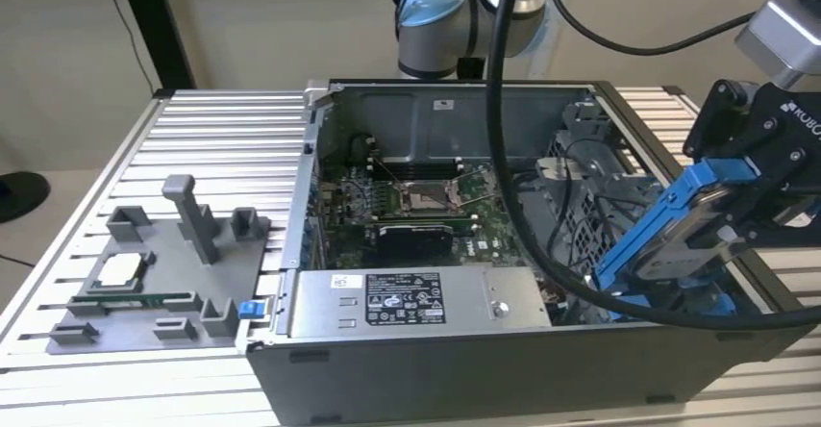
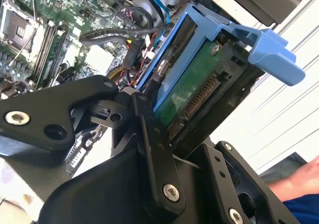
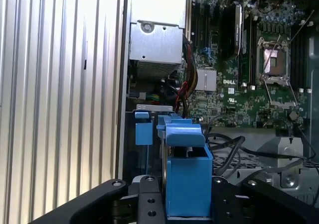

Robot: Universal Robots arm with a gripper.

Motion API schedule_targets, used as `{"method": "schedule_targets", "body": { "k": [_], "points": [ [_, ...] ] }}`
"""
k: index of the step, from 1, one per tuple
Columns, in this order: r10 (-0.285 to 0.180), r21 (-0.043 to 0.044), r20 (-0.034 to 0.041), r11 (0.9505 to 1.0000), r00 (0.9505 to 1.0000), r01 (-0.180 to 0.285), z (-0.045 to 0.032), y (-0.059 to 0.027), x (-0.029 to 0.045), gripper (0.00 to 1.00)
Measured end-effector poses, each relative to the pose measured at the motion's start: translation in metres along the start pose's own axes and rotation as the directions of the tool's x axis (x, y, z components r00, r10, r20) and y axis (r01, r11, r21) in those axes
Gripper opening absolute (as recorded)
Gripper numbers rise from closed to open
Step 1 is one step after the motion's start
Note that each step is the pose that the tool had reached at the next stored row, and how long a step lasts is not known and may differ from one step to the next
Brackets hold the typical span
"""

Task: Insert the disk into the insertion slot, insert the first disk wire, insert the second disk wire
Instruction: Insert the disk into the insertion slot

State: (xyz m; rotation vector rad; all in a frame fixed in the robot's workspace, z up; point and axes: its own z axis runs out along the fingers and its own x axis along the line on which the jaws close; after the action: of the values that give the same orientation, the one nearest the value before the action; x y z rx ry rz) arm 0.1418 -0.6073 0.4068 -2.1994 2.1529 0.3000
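One robot arm (image 1: 436, 18) is counted at the far side of the one slatted table (image 1: 218, 129), and one gripper (image 1: 744, 206) at the exterior view's right. One blue-framed disk (image 1: 686, 225) is counted. One open computer case (image 1: 513, 369) is seen, and in it are counted one motherboard (image 1: 336, 217), one processor socket (image 1: 430, 196) and one silver metal box (image 1: 410, 302) at the near side. One grey fixture plate (image 1: 129, 326) is counted at the exterior view's left, and one person's arm (image 2: 294, 181) in the second wrist view.
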Motion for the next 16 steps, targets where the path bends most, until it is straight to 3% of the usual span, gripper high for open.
{"method": "schedule_targets", "body": {
  "k": [16],
  "points": [
    [-0.001, 0.0046, -0.0001, 1.0, 1.0, 0.001, 0.0023, -0.0002, 0.0004, 0.0]
  ]
}}
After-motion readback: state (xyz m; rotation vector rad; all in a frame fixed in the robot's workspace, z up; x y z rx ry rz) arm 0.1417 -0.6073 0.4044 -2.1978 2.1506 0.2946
